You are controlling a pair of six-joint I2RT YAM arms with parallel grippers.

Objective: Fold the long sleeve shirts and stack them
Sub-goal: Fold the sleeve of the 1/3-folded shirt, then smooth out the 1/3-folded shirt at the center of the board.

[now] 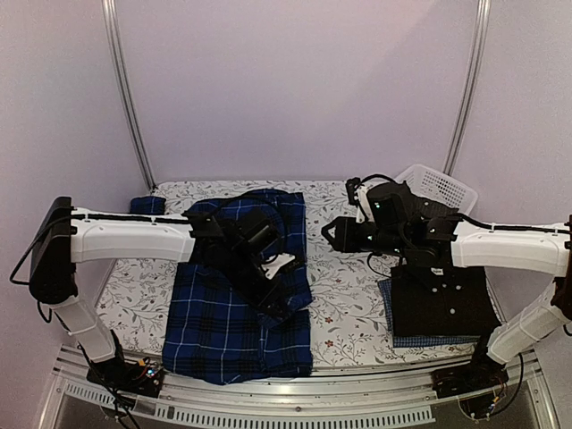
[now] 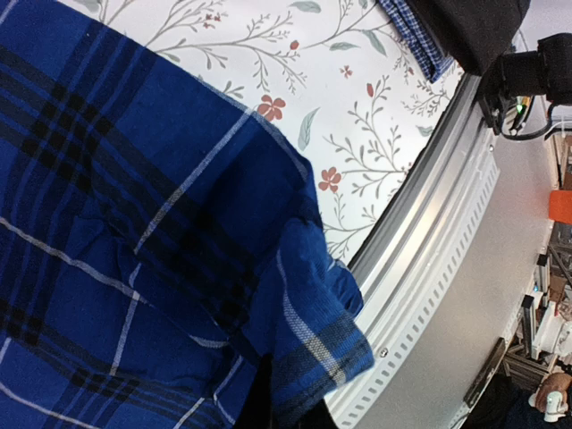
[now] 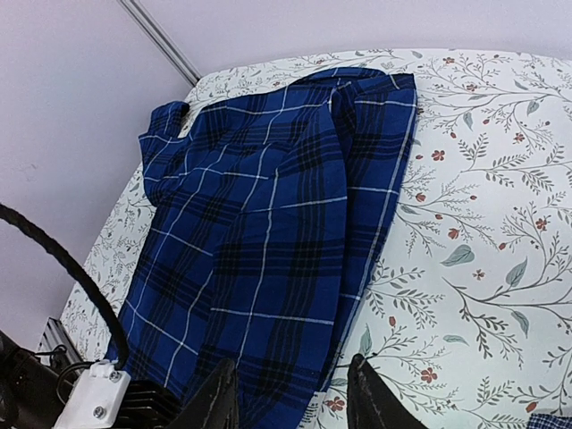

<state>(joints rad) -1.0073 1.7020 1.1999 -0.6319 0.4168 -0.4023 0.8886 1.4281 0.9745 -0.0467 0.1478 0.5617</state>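
Shirts lie in two places on the flower-patterned desk (image 1: 349,299). On the left half the plaid shirt (image 1: 228,331) is spread out, dark blue with thin white lines, its lower hem near the front rail and its collar end toward the back wall. The left tool (image 1: 279,299) hangs over the shirt's right side, closed tight. In the left wrist view a cuffed fold of the plaid cloth is bunched up right at its tips and lifted clear of the desk. The right tool (image 3: 295,398) hovers above bare desk just right of the plaid shirt, its two fingers (image 3: 219,398) apart with nothing between them. Further right, the black shirt (image 1: 442,299) lies folded, white buttons up, on top of the checked shirt (image 1: 429,340). A white basket (image 1: 440,186) stands behind them.
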